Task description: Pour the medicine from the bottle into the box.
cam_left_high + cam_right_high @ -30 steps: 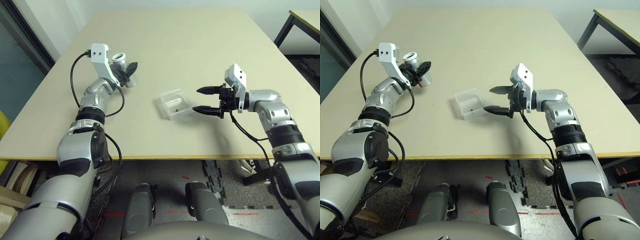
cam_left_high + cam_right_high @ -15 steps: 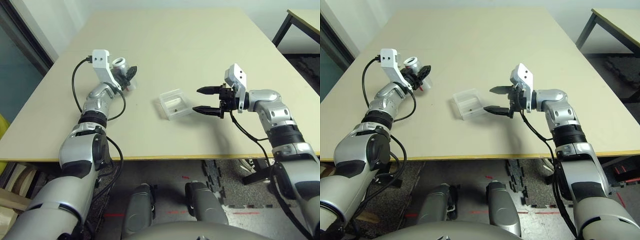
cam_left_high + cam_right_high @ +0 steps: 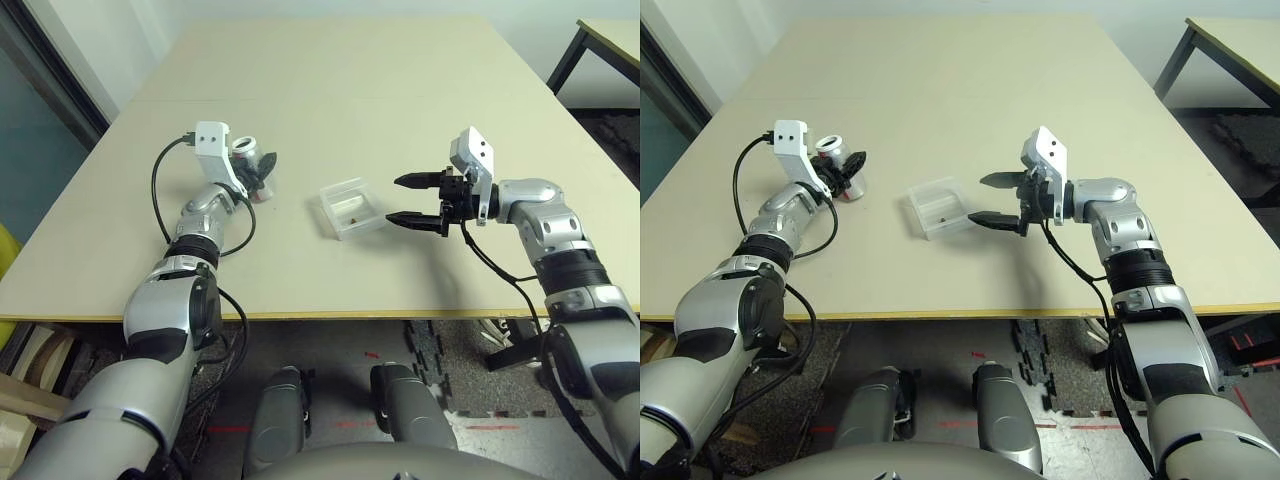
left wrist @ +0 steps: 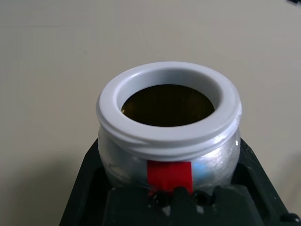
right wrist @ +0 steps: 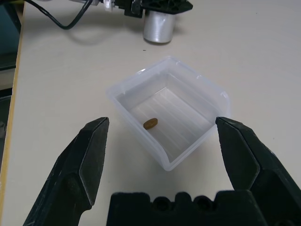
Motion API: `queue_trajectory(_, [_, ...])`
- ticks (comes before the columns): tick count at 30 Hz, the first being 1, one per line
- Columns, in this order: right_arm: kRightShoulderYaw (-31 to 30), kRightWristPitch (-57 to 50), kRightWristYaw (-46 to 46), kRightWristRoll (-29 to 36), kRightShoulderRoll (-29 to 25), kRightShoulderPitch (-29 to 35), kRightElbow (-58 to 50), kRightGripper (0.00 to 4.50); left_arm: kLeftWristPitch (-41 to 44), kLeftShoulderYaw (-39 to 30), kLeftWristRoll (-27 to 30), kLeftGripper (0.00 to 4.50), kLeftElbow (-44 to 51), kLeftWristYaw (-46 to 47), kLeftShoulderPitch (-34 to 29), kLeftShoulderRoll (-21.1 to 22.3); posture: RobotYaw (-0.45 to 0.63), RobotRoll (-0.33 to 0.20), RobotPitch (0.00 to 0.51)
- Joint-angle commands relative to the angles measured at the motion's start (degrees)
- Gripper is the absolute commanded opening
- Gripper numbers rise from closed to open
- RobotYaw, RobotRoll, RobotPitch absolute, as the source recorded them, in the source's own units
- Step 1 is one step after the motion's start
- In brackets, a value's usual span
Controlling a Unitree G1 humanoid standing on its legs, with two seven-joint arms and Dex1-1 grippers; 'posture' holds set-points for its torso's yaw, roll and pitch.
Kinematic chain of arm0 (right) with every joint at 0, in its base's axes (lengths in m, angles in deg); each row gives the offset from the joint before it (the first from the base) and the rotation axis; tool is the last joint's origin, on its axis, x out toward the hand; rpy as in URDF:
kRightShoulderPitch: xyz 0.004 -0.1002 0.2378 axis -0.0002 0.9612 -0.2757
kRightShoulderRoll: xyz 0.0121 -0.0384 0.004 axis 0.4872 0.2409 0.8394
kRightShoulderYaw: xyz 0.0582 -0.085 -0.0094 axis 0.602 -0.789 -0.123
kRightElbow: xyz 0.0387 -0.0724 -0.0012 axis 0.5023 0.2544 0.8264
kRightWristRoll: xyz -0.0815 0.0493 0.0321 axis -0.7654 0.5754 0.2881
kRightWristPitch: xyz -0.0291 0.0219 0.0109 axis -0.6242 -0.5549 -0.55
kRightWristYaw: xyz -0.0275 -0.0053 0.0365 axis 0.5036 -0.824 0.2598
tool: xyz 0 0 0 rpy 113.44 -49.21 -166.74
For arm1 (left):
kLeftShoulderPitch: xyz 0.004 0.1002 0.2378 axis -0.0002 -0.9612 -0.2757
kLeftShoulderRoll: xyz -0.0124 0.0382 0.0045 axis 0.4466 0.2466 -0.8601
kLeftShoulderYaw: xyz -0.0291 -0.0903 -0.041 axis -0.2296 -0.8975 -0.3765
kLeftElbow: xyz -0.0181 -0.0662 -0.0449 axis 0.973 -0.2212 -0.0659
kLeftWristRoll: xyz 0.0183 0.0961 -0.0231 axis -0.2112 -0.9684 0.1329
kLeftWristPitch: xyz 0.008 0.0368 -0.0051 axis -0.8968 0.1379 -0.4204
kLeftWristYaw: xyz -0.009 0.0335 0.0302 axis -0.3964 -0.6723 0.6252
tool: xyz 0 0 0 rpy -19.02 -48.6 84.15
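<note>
Now left jaws clamp round uncapped metal bottle [image 4: 168, 136]; right jaws spread; brown pellet [image 5: 150, 123] in clear ribbed box [image 5: 207, 92].

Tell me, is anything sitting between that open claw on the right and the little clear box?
Nothing visible. The right gripper hangs open just short of the clear box, with bare table between them. The medicine pellet already lies inside the box.

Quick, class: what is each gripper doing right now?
Left gripper: shut on the bottle.
Right gripper: open, holding nothing, beside the box.
</note>
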Motion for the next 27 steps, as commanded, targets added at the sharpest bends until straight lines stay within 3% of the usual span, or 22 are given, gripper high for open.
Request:
queue_trajectory(1, [0.1, -0.4, -0.1, 0.3, -0.3, 0.1, -0.7, 4.50, -1.2, 1.3, -1.8, 2.67, -1.5, 1.2, -1.1, -0.1, -0.23, 0.000, 0.089])
queue_trajectory(9, [0.0, -0.7, -0.1, 0.3, -0.3, 0.1, -0.9, 4.50, -1.8, 2.3, -2.8, 2.67, -2.0, 2.2, -1.8, -1.0, -0.23, 0.000, 0.093])
queue_trajectory(14, [0.0, -0.8, -0.2, 0.3, -0.3, 0.3, -1.2, 4.50, -2.0, 2.4, -2.7, 4.43, -2.1, 2.4, -2.1, -1.3, -0.23, 0.000, 0.093])
queue_trajectory(27, [-0.2, -0.5, -0.2, 0.2, 0.0, 0.1, -0.6, 4.50, -2.2, 1.5, -1.7, 4.47, -1.2, 0.9, -3.3, -1.1, -0.23, 0.000, 0.087])
